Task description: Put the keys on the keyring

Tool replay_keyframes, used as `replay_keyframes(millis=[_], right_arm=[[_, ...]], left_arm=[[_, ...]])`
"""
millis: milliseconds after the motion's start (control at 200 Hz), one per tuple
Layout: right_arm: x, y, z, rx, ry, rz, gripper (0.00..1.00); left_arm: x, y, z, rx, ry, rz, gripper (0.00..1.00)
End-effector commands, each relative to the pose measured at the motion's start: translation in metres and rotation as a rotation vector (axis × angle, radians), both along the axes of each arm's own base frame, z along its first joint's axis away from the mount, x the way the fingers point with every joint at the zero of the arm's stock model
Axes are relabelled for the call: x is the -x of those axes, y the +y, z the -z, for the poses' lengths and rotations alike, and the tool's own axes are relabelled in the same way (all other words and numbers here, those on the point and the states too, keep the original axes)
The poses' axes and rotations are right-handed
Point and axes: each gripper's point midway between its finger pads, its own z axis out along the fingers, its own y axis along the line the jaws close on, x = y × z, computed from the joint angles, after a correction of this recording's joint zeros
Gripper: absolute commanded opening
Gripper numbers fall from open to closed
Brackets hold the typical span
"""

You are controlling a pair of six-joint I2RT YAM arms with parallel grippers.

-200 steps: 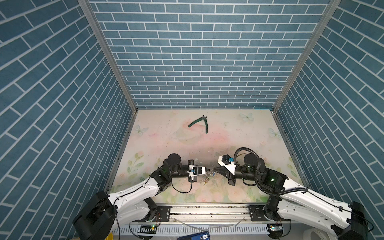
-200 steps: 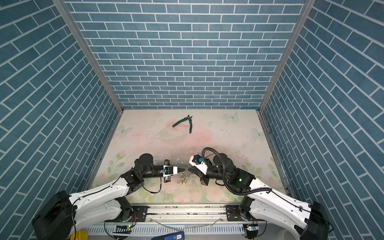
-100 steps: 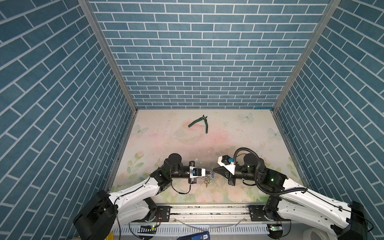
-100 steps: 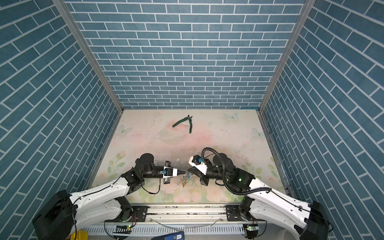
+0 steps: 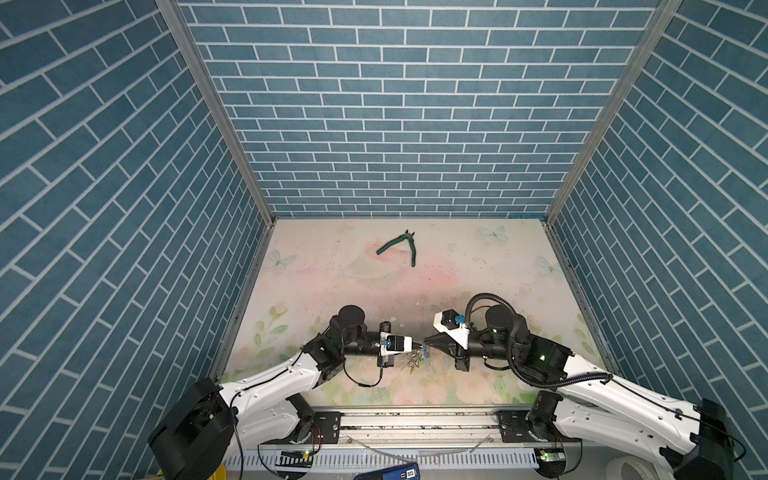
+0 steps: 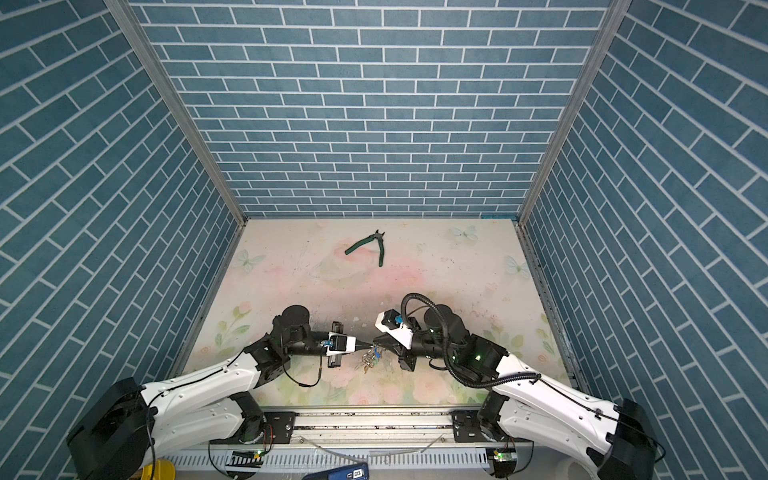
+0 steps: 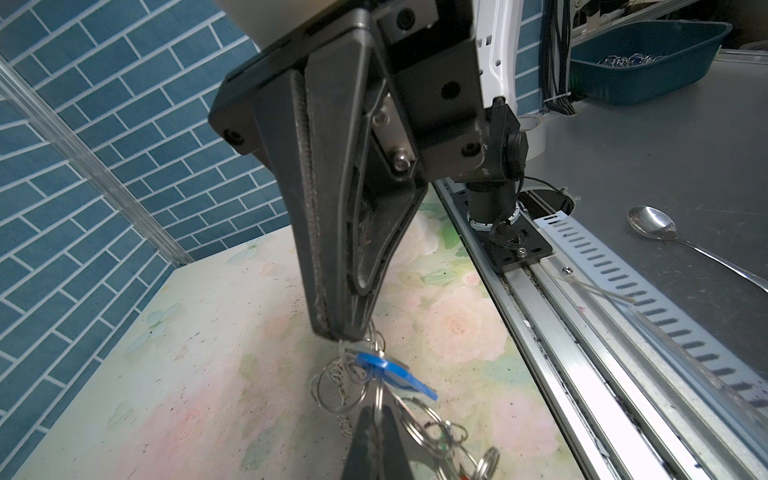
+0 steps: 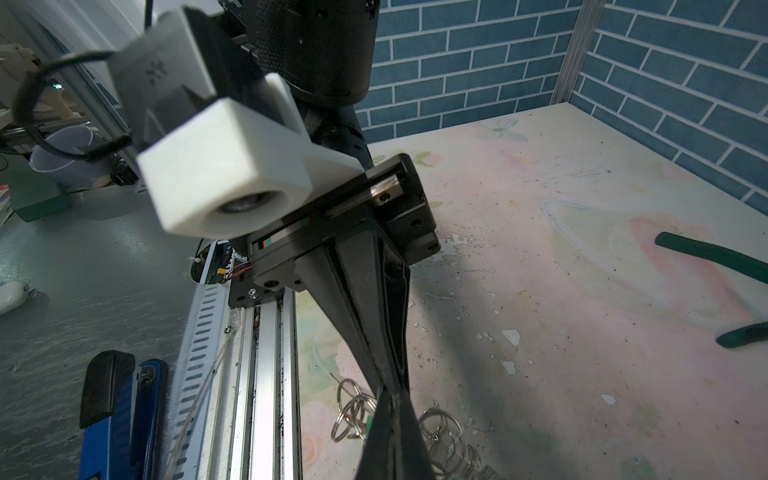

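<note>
My left gripper point(image 5: 417, 344) and right gripper point(image 5: 426, 342) meet tip to tip above the table's front middle, both shut. From them hangs the keyring point(image 5: 415, 360), which shows as a bunch of silvery rings point(image 7: 338, 384); I cannot make out its dark hoop. In the left wrist view my left gripper point(image 7: 376, 409) pinches a ring seen edge-on. That ring runs up to the blue tag of the keys point(image 7: 395, 373). My right gripper point(image 7: 340, 336) pinches a thin ring right at the tag's end. The key's blade is hidden among the rings point(image 8: 353, 409).
Green-handled pliers point(image 5: 401, 246) lie open at the back middle of the floral table point(image 5: 478, 274). The aluminium rail point(image 7: 552, 332) runs along the front edge. Beyond it lie a spoon point(image 7: 650, 224), a blue tub point(image 7: 648, 62) and a blue-black tool point(image 8: 120, 415). Brick walls close three sides.
My left gripper has edged toward the table's front. The bunch of rings has drawn together and hangs narrower under the two tips.
</note>
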Motion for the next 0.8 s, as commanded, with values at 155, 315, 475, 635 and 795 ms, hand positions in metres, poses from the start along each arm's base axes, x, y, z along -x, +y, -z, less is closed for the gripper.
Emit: replay_keyframes(millis=[155, 315, 475, 635, 795], right_arm=[[0.0032, 0.0010, -0.0182, -0.027, -0.064, -0.029, 0.00], [0.0044, 0.0013, -0.0182, -0.026, -0.062, -0.037, 0.00], [0.0040, 0.0013, -0.0177, -0.025, -0.062, -0.036, 0.00], [0.0047, 0.0002, -0.0192, -0.028, -0.063, -0.035, 0.00], [0.0048, 0.0003, -0.0192, -0.026, -0.061, -0.036, 0.00]], left_arm=[[0.0065, 0.0002, 0.0159, -0.053, 0.094, 0.020, 0.00], [0.0069, 0.0002, 0.0136, -0.048, 0.094, 0.021, 0.00], [0.0073, 0.0002, 0.0136, -0.046, 0.097, 0.023, 0.00], [0.0076, 0.0003, 0.0148, -0.049, 0.102, 0.023, 0.00], [0.0068, -0.0002, 0.0141, -0.047, 0.102, 0.022, 0.00]])
